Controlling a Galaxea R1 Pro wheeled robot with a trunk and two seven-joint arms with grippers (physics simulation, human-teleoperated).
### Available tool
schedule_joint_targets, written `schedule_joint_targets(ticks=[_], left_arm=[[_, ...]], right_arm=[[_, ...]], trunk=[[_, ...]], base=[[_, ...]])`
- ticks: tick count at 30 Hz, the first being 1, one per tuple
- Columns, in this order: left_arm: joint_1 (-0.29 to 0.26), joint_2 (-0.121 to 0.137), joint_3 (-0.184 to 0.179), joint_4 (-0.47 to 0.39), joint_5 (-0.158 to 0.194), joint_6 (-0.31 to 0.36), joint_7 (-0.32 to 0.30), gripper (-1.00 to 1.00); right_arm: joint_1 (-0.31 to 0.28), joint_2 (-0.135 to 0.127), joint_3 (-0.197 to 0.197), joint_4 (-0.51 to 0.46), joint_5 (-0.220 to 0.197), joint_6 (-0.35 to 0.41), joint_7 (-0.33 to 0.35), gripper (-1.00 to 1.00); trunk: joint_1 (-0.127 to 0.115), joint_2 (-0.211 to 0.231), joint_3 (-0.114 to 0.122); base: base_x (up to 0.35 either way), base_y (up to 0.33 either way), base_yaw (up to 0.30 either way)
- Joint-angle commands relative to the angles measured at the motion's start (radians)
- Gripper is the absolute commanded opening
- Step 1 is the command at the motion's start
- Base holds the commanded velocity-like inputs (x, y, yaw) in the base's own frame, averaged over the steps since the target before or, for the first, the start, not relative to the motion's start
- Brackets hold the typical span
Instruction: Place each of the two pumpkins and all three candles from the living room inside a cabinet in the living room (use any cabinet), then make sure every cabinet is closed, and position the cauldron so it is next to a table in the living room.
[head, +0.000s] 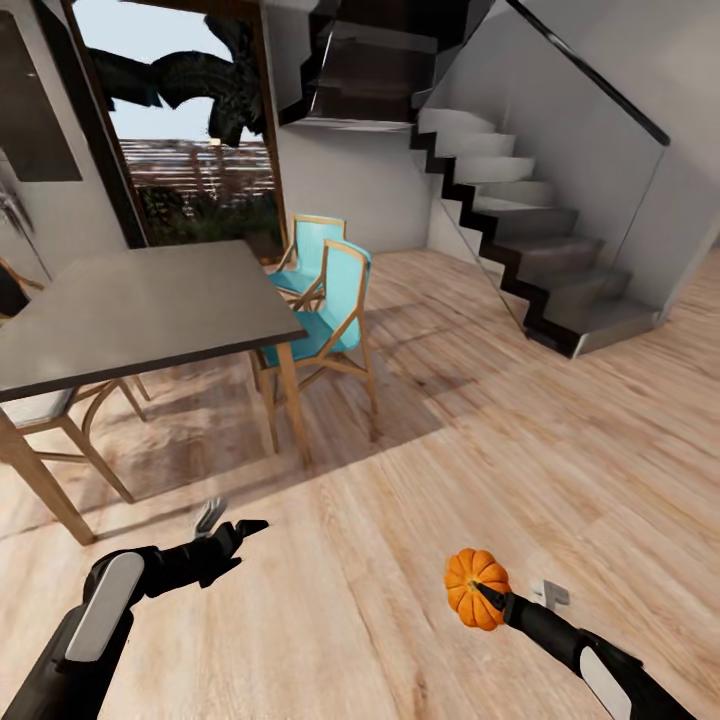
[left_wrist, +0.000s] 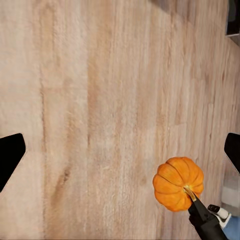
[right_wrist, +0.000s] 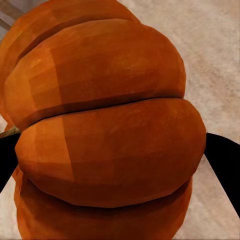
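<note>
A small orange pumpkin (head: 474, 588) is clamped in the right gripper (head: 487, 597), carried in the air above the wooden floor (head: 420, 500) at the lower right of the head view; the dark finger crosses its near side and the arm runs back toward the corner of the picture. In the right wrist view the pumpkin (right_wrist: 107, 130) sits close up, its ribs bulging between the two black fingertips (right_wrist: 225, 160) that press on either side, with pale floor behind it. In the left wrist view the same pumpkin (left_wrist: 178, 183) shows off to one side, a thin finger laid over its top, with bare planks across the rest of the picture. The left gripper (head: 228, 530) hangs low at the left of the head view with its jaws spread wide and nothing between them; in its own wrist view its black fingertips (left_wrist: 10, 156) stand at opposite edges of the frame with bare floor in the gap. Around both arms the floor lies open and unbroken, stretching forward and to the right. Ahead on the left stands a dining table (head: 140, 305) with a grey top on light wooden legs, its near corner leg well clear of the left gripper. Two turquoise chairs (head: 325, 300) sit at the table's far right side. Behind them is a tall window (head: 190, 130), and on the right a dark staircase (head: 520, 230) with a glass side panel comes down to the floor, its lowest step well away from the pumpkin.
</note>
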Motion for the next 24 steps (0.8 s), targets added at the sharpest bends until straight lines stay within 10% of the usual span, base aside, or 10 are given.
schedule_joint_targets(ticks=[1, 24], left_arm=[[-0.001, 0.0, 0.001, -0.001, 0.011, 0.004, 0.01, 1.0], [-0.001, 0.0, -0.001, 0.007, 0.011, 0.004, 0.01, 1.0]], right_arm=[[0.0, -0.001, 0.001, -0.002, -0.013, 0.008, 0.001, -1.0], [0.0, 0.002, 0.003, -0.003, -0.004, -0.008, 0.015, -1.0]], trunk=[[0.0, 0.0, -0.001], [0.0, 0.0, -0.001]], base=[[0.015, 0.198, 0.292], [0.08, 0.265, 0.293]])
